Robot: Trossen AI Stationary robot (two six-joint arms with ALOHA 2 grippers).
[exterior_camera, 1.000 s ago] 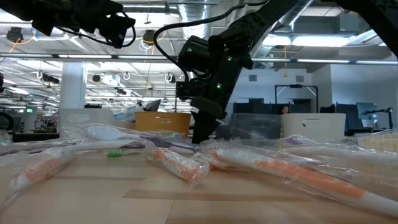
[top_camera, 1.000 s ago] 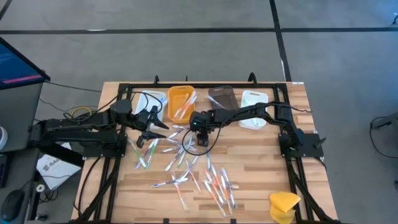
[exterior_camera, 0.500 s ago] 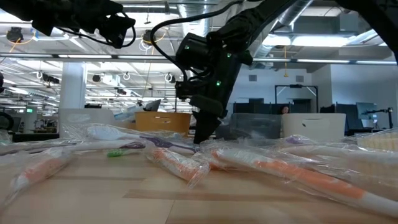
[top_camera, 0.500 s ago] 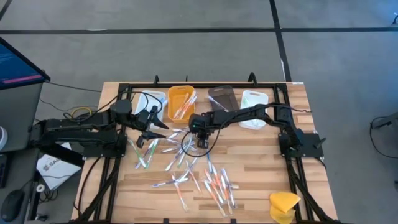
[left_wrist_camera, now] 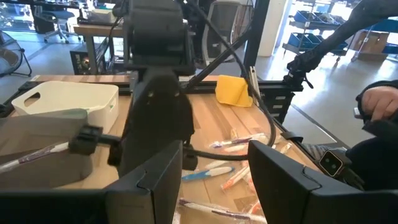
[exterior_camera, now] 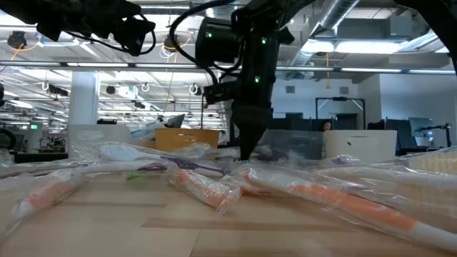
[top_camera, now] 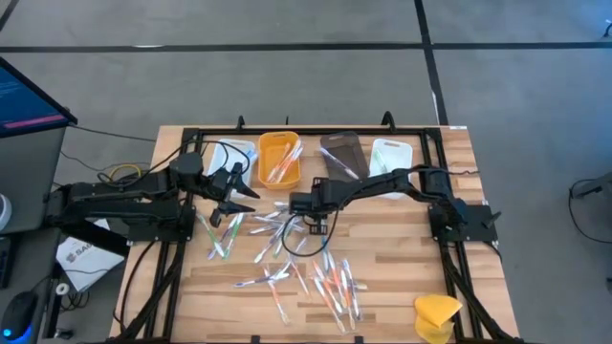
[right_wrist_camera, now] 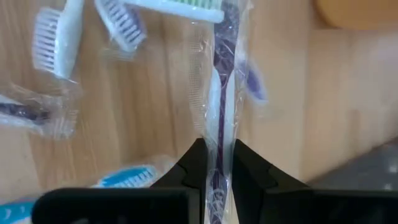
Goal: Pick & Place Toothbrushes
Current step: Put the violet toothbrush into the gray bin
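Right gripper point(top_camera: 308, 226): reaches in from the table's 3 o'clock side and sits just above centre, at the top of the scattered pile; its two dark fingers point(right_wrist_camera: 189, 167) are clenched on a purple toothbrush point(right_wrist_camera: 219, 134) still sealed in a clear wrapper.
Purple toothbrush: runs straight out between the fingertips, handle pinched, the rest stretching away over the bare wood toward a green-bristled brush point(right_wrist_camera: 177, 6) lying across its far end.
Lift: in the low view the right gripper point(exterior_camera: 247, 151) hangs with its tips down at the level of the wrapped brushes; whether the held brush is clear of the table is hard to tell from here.
Left gripper point(top_camera: 232, 203): waits toward 10 o'clock of the pile, raised, its fingers point(left_wrist_camera: 158, 180) parted with nothing between them.
Toothbrushes point(top_camera: 287, 258): dozens in wrappers spread from the table's centre toward 6 o'clock, blue, green, orange and white handles mixed.
Trays: a white tray point(top_camera: 237, 158), an orange tray point(top_camera: 278, 159), a brown tray point(top_camera: 341, 153) and a second white tray point(top_camera: 389, 162) line the 12 o'clock edge; the orange tray holds a few brushes.
Yellow lump point(top_camera: 437, 314): near the 5 o'clock corner, well apart from both grippers.
Person point(left_wrist_camera: 380, 134): a hand and dark sleeve show beyond the table in the left wrist view.
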